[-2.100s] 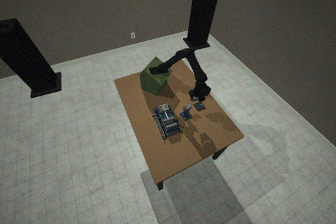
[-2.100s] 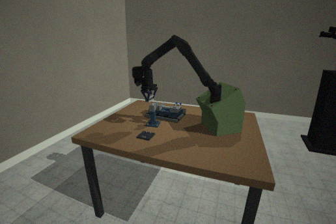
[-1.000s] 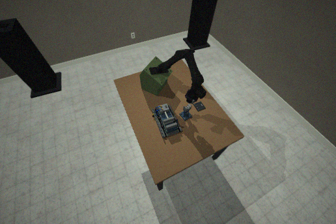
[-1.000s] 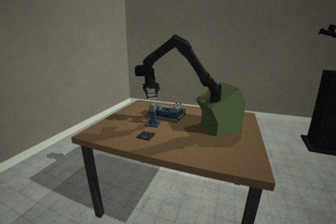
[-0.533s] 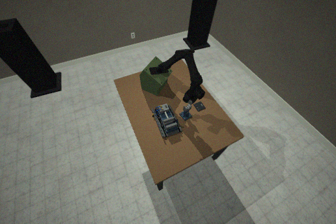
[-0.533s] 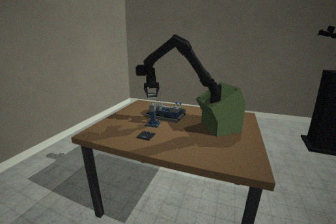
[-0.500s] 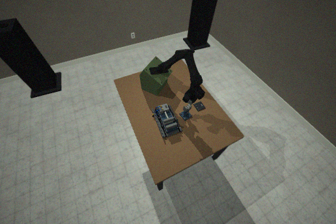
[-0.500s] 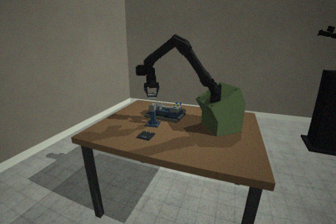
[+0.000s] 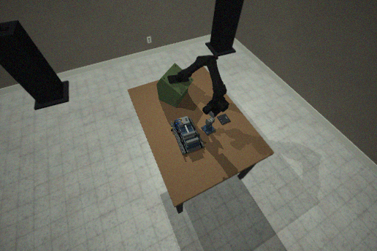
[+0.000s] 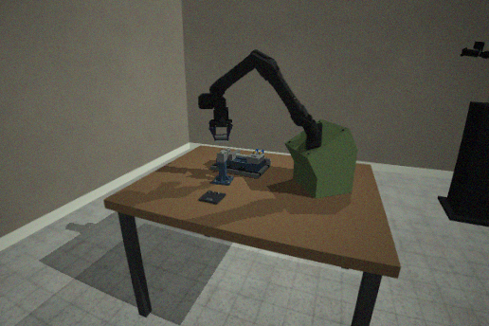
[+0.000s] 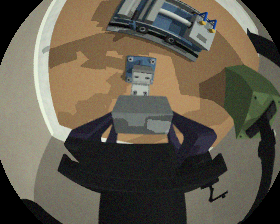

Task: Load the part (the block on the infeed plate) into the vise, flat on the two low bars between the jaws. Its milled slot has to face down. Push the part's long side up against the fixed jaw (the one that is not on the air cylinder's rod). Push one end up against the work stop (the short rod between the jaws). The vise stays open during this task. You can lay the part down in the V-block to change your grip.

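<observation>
Block in the pincer, aloft near the V-block stand

The plain grey block (image 9: pixel 211 114) (image 10: pixel 221 138) (image 11: pixel 142 115) hangs above the bench (image 9: pixel 157 139) (image 10: pixel 303 228) (image 11: pixel 81 92), held by its two ends in the pincer (image 9: pixel 212 114) (image 10: pixel 221 136) (image 11: pixel 142 122), whose fingers stand fairly wide around it; the V-block stand (image 9: pixel 209 128) (image 10: pixel 223 170) (image 11: pixel 141 75) is close by, the vise (image 9: pixel 188 134) (image 10: pixel 244 166) (image 11: pixel 156 19) beyond. It looks stiff, probably metal, with some heft; smooth faces could let it pivot between the pads. I cannot make out the slot. This end-to-end grip likely obstructs seating against the work stop, so taking the long sides near mid-length, after a rest in the V-block, may serve better.
</observation>
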Motion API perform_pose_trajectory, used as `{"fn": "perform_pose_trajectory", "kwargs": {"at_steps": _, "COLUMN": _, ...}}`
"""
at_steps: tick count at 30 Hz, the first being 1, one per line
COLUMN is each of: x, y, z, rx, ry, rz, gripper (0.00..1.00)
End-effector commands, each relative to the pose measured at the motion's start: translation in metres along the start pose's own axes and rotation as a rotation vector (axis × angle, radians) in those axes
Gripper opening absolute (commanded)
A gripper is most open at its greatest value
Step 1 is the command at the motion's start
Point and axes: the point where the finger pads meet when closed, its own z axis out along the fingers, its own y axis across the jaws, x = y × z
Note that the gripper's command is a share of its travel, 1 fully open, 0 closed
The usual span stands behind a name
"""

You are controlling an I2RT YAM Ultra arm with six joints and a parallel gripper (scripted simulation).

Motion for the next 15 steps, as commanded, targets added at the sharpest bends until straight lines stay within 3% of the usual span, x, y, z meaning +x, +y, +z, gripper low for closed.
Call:
{"fn": "perform_pose_trajectory", "kwargs": {"at_steps": 1, "x": -0.0066, "y": 0.0008, "z": -0.0146, "rx": -0.043, "ry": -0.017, "rz": 0.056, "gripper": 0.0}}
{"fn": "perform_pose_trajectory", "kwargs": {"at_steps": 15, "x": -0.0094, "y": 0.0021, "z": -0.018, "rx": -0.048, "ry": -0.017, "rz": 0.115, "gripper": 0.0}}
